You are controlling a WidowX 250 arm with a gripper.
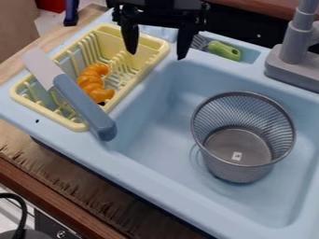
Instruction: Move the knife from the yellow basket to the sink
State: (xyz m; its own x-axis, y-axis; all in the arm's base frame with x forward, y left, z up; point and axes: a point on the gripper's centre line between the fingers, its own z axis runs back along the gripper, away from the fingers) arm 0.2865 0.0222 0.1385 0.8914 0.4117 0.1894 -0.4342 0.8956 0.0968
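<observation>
The black gripper (156, 44) hangs at the top of the view, its two fingers wide apart with nothing between them, over the basket's upper right end and the sink's back edge. A knife with a grey-white blade and a blue-grey handle (84, 106) lies slanted across the yellow basket (72, 125), below and left of the gripper. Its handle end sticks out past the basket's front rim toward the sink. The light blue sink (156, 140) takes up the middle and right.
An orange croissant-like toy (93, 84) lies in the basket beside the knife. A wire mesh bin (243, 135) stands in the sink. A green-handled utensil (223, 50) rests in the back ledge, left of the grey faucet (294, 44).
</observation>
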